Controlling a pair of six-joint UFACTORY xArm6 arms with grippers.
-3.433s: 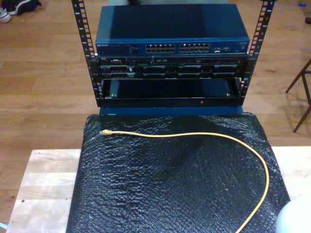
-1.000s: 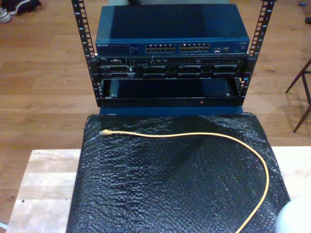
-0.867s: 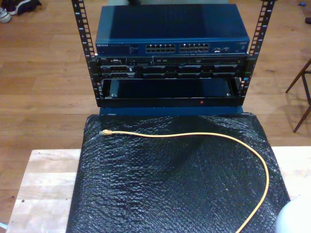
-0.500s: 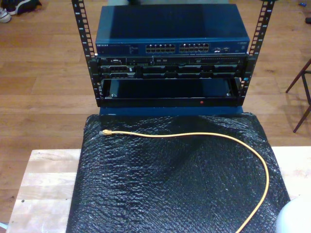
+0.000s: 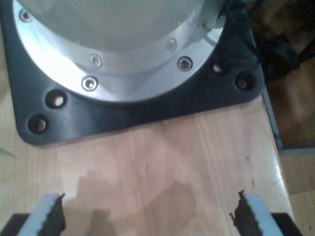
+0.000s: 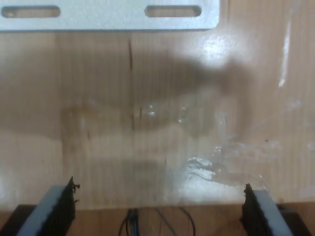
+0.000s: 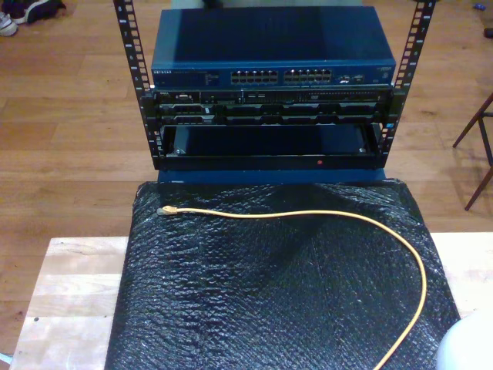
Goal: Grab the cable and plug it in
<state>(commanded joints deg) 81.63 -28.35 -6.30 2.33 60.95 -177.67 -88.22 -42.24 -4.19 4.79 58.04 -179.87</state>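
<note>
Our first tool (image 5: pixel 147 219) and second tool (image 6: pixel 157 209) stand wide over bare wooden counter (image 6: pixel 147 123). The cable (image 7: pixel 308 214) lies on black bubble wrap (image 7: pixel 254 301), its far end cut off at the frame edge.

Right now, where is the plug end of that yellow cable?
In the exterior view the cable's plug lies on the black bubble wrap, near its upper left corner, below the rack.
</note>
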